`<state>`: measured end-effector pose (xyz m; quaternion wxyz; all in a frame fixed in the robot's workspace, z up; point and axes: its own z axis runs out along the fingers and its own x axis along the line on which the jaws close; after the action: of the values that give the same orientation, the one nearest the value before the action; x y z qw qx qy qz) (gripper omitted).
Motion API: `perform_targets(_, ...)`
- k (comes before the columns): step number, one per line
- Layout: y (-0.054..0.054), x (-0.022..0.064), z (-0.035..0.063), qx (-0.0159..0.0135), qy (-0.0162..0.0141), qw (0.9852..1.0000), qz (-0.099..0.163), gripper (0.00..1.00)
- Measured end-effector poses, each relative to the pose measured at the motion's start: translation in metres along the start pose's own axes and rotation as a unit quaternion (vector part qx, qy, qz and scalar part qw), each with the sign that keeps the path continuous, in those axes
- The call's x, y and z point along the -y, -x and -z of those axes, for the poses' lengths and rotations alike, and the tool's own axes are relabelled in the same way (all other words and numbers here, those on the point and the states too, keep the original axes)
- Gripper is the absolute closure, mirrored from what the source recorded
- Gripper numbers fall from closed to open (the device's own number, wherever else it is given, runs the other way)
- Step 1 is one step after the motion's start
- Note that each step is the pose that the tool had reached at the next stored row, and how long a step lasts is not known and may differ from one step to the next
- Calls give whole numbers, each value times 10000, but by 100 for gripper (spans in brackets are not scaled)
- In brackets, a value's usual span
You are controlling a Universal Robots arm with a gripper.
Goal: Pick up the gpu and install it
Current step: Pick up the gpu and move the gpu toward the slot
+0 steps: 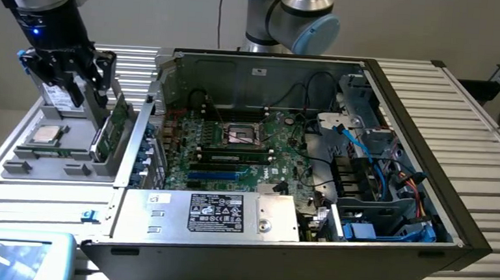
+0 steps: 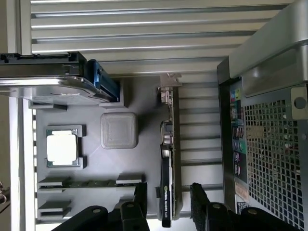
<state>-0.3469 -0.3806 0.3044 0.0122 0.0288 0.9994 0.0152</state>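
The gpu [image 2: 168, 159] stands on edge in the grey tray [image 2: 144, 101], beside the case [image 2: 274, 144]. The hand [image 2: 168, 196] straddles it, spread apart. Likely light, stiff and fragile: pinch the flat faces.

I'm seeing the gpu [image 2: 166, 168] showing black along its cooler, green on its board and silver at its bracket. The gripper [image 2: 168, 192] is reading matte black against the plain grey tray [image 2: 144, 125]. The table [image 2: 144, 24] is showing pale silver stripes, the case [image 2: 269, 154] a silver grid of dark holes, and the motherboard [image 1: 276, 132] is showing green beside blue cables [image 1: 363, 144].
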Motion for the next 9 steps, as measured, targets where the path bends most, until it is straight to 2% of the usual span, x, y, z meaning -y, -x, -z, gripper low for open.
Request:
perform_targets(6,-2,3,-94,-4,40,10000,85,51)
perform_targets(9,-2,5,-127,-9,85,9999,139,51)
